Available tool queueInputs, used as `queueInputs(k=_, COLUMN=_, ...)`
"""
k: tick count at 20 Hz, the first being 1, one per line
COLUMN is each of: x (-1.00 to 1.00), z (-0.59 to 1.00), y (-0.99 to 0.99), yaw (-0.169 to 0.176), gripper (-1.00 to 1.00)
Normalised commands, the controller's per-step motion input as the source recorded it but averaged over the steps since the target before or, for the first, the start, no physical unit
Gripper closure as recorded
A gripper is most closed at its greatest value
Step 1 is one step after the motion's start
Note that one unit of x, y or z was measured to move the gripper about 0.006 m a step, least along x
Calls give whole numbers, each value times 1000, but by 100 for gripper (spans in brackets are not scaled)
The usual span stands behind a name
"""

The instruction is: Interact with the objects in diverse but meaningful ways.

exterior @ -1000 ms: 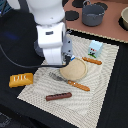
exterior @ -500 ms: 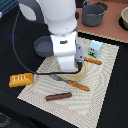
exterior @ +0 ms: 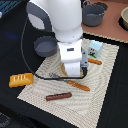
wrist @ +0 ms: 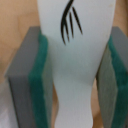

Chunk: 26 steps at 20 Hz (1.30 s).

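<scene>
My gripper [exterior: 71, 73] stands low over the striped placemat, under the white arm. In the wrist view my gripper [wrist: 75, 75] has a white tube [wrist: 75, 65] with a black mark between its green pads [wrist: 40, 85], and both pads touch the tube's wide part. The tube is hidden by the arm in the exterior view. A yellow bread-like block [exterior: 21, 79] lies to the exterior view's left of the mat. A brown sausage stick [exterior: 59, 96] lies on the mat in front of the gripper. The pale blue carton [exterior: 95, 47] stands on the mat's far right part.
A grey saucepan [exterior: 46, 46] sits behind the arm at the exterior view's left and a grey pot [exterior: 93, 14] at the back. Two orange handles [exterior: 80, 85] [exterior: 94, 62] lie on the placemat [exterior: 100, 100]. A bowl [exterior: 124, 18] is at the back right.
The arm has moved a little to the exterior view's right over the mat's middle and lowered. It now covers the pale object that lay there.
</scene>
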Motion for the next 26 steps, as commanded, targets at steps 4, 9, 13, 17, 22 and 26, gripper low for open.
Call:
queueInputs(k=4, x=266, z=878, y=191, yaw=0, gripper=-100)
queueInputs(k=9, x=171, z=996, y=88, yaw=1, gripper=-100)
queueInputs(k=13, x=-329, z=692, y=-159, yaw=13, gripper=-100)
queueInputs(k=17, x=-686, z=319, y=-382, yaw=3, gripper=-100)
queueInputs(k=22, x=-809, z=52, y=-391, yaw=0, gripper=-100)
queueInputs(k=26, x=-944, z=-69, y=-322, yaw=0, gripper=-100)
